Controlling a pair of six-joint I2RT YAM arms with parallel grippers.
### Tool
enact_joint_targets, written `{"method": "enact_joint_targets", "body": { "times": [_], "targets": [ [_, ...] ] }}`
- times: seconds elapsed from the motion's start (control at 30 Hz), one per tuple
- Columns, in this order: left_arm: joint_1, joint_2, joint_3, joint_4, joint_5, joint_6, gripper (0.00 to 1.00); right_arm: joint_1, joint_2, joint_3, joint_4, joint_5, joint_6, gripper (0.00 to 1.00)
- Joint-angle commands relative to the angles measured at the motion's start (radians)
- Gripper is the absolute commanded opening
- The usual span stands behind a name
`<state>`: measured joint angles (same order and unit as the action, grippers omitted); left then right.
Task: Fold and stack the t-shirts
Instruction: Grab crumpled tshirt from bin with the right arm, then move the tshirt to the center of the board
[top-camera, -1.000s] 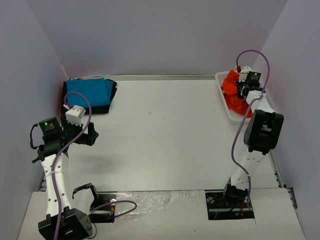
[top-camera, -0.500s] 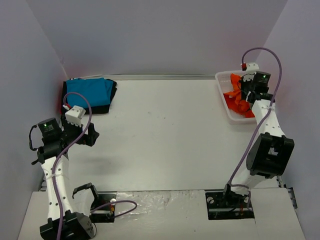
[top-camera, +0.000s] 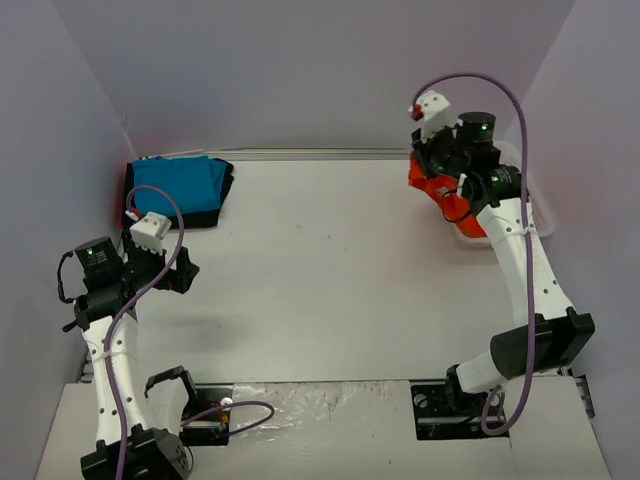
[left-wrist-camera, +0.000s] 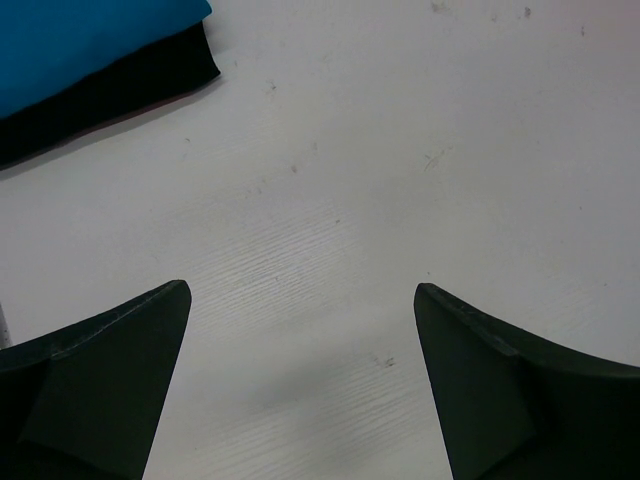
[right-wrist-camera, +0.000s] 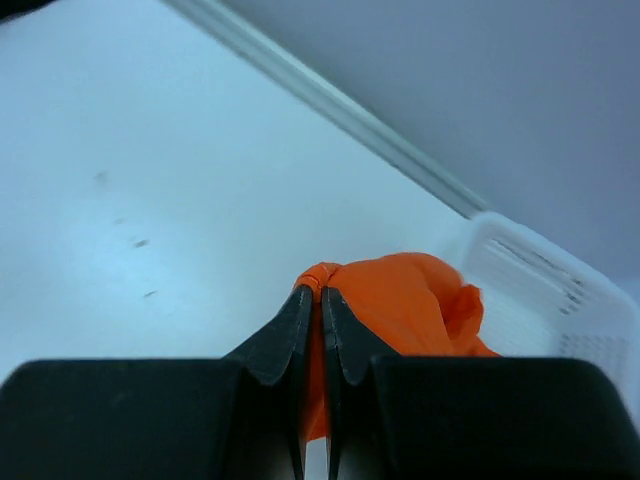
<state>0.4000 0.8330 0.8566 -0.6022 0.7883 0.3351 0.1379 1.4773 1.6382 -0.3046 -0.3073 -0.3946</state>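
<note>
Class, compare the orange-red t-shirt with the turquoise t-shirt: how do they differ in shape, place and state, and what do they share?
The orange-red t-shirt is bunched; the turquoise t-shirt is folded flat. The orange-red t-shirt hangs pinched in the right end effector by the white basket; the turquoise t-shirt lies untouched on a black t-shirt at the table's far left. Both are plain cloth.

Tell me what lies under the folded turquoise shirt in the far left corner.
A black folded shirt lies under the turquoise shirt, its edge showing along the near and right sides. The rest of it, and anything further beneath, is covered.
</note>
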Motion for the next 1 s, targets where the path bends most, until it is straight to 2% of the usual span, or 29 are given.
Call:
{"method": "enact_joint_targets", "body": {
  "times": [0.0,0.03,0.07,0.1,0.13,0.27,0.43,0.63,0.7,0.8,0.97],
  "targets": [
    [0.008,-0.023,0.047,-0.005,0.020,0.002,0.94,0.112,-0.025,-0.003,-0.175,-0.162,-0.067,0.00],
    [0.008,-0.021,0.047,-0.005,0.020,0.002,0.94,0.123,-0.020,-0.017,-0.206,-0.246,-0.094,0.00],
    [0.008,-0.020,0.047,-0.005,0.020,0.002,0.94,0.135,-0.015,-0.029,-0.267,-0.266,-0.140,0.04],
    [0.008,-0.018,0.047,-0.005,0.022,0.004,0.94,0.155,-0.008,-0.049,-0.306,-0.279,-0.174,0.70],
    [0.010,-0.017,0.045,-0.005,0.025,0.002,0.94,0.161,0.009,-0.060,-0.329,-0.242,-0.203,0.83],
    [0.010,-0.012,0.045,-0.005,0.026,0.004,0.94,0.129,0.002,-0.155,-0.277,-0.110,-0.219,0.87],
    [0.010,-0.009,0.045,-0.008,0.029,0.005,0.94,0.054,-0.029,-0.245,-0.166,-0.055,-0.193,0.90],
    [0.010,-0.009,0.044,-0.010,0.037,0.005,0.94,0.034,0.021,-0.282,-0.148,-0.012,-0.167,0.81],
    [0.010,-0.006,0.042,-0.010,0.043,0.005,0.94,0.016,0.025,-0.313,-0.098,0.051,-0.138,0.79],
    [0.010,0.003,0.044,-0.011,0.049,0.005,0.94,-0.040,0.037,-0.345,-0.005,0.109,-0.089,0.80],
    [0.010,0.008,0.045,-0.018,0.051,0.012,0.94,-0.115,0.159,-0.287,0.028,0.177,-0.057,0.81]
  ]
}}
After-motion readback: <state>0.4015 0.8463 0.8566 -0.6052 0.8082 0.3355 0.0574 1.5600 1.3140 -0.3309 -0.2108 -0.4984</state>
